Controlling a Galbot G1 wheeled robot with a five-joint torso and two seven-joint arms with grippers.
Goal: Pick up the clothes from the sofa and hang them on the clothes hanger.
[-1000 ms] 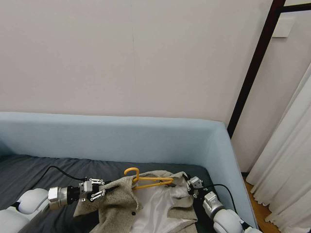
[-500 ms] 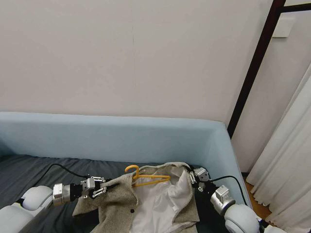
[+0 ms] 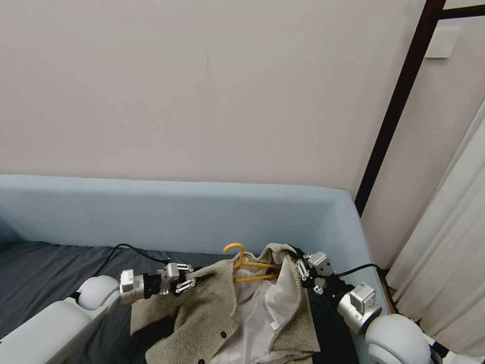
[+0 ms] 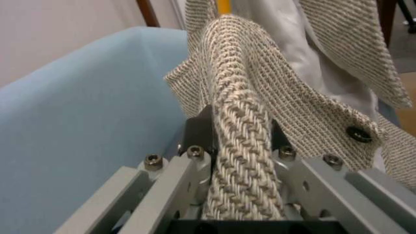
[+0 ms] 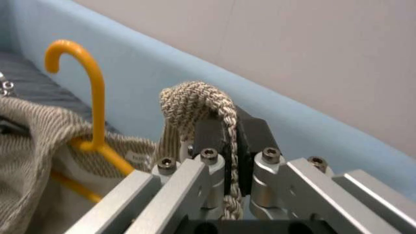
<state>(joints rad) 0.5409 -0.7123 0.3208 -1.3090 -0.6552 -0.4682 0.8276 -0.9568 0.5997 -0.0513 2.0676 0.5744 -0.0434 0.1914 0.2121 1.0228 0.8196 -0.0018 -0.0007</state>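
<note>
Left gripper [image 4: 237,139]: jaws clamped on a rolled edge of the tweed jacket [image 3: 208,307]. The fabric fills the gap between them, so the contact faces are hidden.

Right gripper [image 5: 224,146]: jaws clamped on a bunched fold of the same jacket, with a knot of cloth standing up above them.

The jacket is stretched between the two grippers at the right end of the sofa [image 3: 151,216], in front of the backrest and near its right corner. It hangs open, showing the white lining [image 3: 258,322]. The lower part is cut off by the bottom edge of the head view, so it cannot be told whether the hem touches the seat.

The orange hanger [image 3: 236,254] sits inside the collar. Its hook stands clear above the cloth, and its arms are mostly covered.
</note>
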